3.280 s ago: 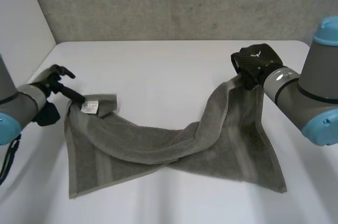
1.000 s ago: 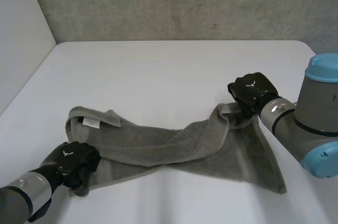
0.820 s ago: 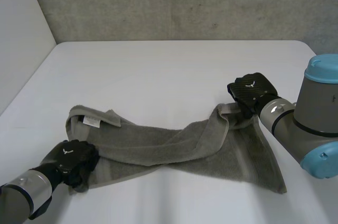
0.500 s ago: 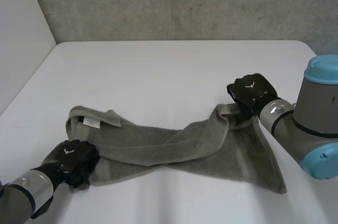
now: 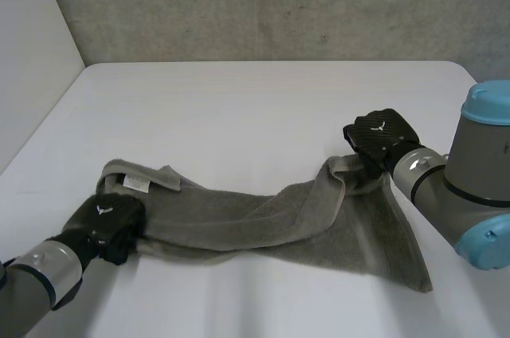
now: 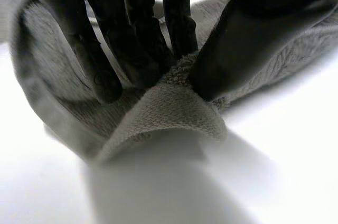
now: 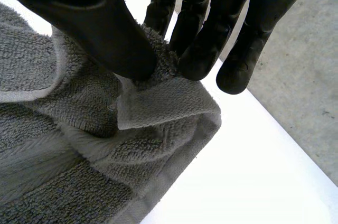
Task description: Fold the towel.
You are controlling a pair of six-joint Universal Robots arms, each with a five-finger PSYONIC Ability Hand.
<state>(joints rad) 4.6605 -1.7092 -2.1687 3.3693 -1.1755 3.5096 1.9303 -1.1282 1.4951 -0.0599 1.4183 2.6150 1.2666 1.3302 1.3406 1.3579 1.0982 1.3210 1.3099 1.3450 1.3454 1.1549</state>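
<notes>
The left robot hand (image 5: 110,222), at the lower left of the frame in the head view, pinched a folded-over hem of the towel (image 5: 263,214). Its wrist view showed the thumb and fingers (image 6: 177,23) pressed together on that grey fold. The right robot hand (image 5: 381,139), at the middle right, pinched the towel's far right corner, with the thumb (image 7: 100,34) on one side of the cloth and the fingers on the other.

Each hand carried a small white mark (image 5: 101,210) on its back, too small to read. A white label (image 5: 135,184) lay on the towel just above the left robot hand, and its printing could not be made out.

The towel lay across the lower middle of the white surface (image 5: 239,107), bunched and twisted between the two hands, so its edges there could not be followed. The left robot hand covered the cloth under it. Both arms were cut off by the frame edges.
</notes>
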